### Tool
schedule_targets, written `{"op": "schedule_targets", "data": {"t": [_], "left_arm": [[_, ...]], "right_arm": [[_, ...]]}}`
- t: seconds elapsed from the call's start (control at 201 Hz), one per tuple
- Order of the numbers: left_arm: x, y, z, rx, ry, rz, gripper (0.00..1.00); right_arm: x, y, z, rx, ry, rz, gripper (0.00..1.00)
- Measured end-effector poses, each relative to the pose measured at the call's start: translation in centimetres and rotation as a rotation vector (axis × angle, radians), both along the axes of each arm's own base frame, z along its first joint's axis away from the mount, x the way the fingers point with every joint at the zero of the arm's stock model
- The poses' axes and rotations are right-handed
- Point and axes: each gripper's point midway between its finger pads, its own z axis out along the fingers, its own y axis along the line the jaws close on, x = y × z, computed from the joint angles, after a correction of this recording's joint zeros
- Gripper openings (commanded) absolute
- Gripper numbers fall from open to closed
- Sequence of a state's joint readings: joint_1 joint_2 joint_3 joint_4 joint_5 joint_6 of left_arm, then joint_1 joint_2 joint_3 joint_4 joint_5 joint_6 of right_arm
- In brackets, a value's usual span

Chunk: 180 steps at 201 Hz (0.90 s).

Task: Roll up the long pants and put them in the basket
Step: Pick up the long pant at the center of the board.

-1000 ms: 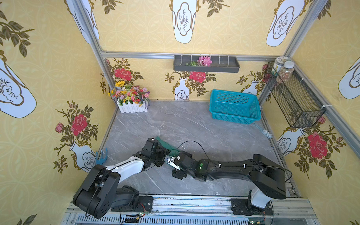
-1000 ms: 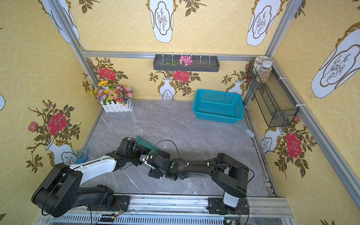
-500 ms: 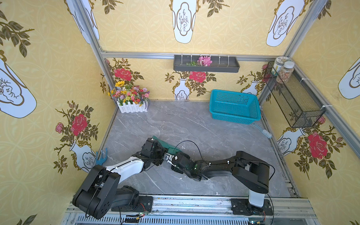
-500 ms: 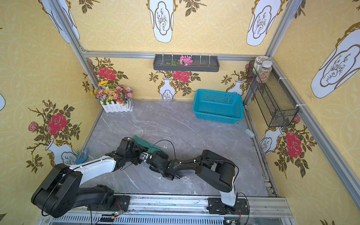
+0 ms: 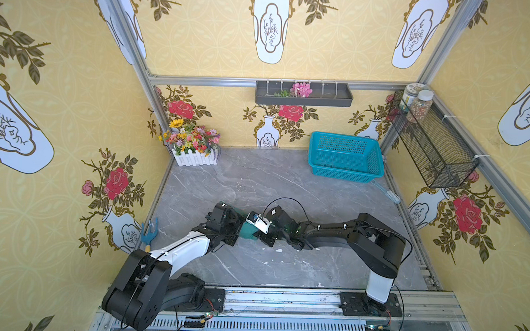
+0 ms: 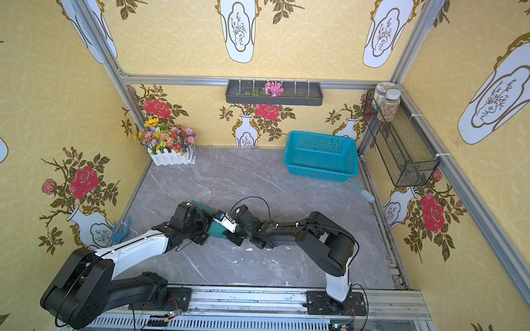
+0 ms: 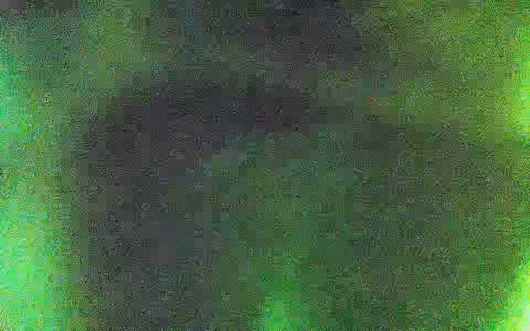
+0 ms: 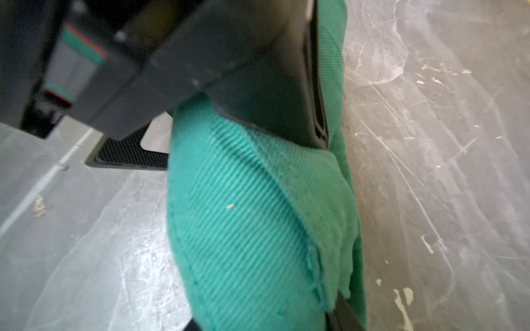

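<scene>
The long pants (image 5: 248, 231) (image 6: 217, 231) are a small teal-green roll on the grey table, squeezed between both arms' heads. In the right wrist view the ribbed roll (image 8: 243, 215) fills the space between my right gripper (image 8: 266, 321) jaws, which are shut on it. My right gripper (image 5: 260, 229) reaches in from the right. My left gripper (image 5: 236, 225) comes from the left; its black finger (image 8: 272, 86) lies over the roll and its textured pad (image 8: 129, 154) stands wide to the other side. The left wrist view is only green blur.
A turquoise mesh basket (image 5: 346, 157) stands at the back right with a brush (image 5: 388, 193) beside it. A white flower box (image 5: 194, 148) sits at the back left. A blue fork-like tool (image 5: 149, 232) leans on the left wall. A wire shelf (image 5: 434, 142) hangs on the right wall.
The right jaws have closed onto the roll. The left jaws have spread wider. The right arm's elbow has swung back toward the right.
</scene>
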State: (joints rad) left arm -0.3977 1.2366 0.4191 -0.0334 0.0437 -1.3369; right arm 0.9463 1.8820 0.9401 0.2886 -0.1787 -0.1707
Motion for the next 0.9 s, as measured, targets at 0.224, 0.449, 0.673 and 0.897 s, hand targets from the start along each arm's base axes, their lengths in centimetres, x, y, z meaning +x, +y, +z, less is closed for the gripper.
{"op": "schedule_targets", "data": {"t": [0.224,0.449,0.673,0.897], "left_arm": [[0.1,0.1,-0.2,-0.004,0.018,0.025,0.88],[0.6,-0.1,-0.8,-0.016,0.006,0.034,0.74],[1.7,-0.7,-1.3,-0.049,-0.015,0.026,0.46],[1.9,-1.2,-1.3,-0.064,-0.023,-0.003,0.08]], "right_arm": [[0.1,0.4,0.3,0.118,0.201,0.023,0.21],[-0.3,0.9,0.5,0.178,0.315,0.034,0.21],[-0.1,0.9,1.0,0.197,0.33,0.01,0.29],[0.0,-0.1,1.7,0.176,0.331,-0.048,0.75]]}}
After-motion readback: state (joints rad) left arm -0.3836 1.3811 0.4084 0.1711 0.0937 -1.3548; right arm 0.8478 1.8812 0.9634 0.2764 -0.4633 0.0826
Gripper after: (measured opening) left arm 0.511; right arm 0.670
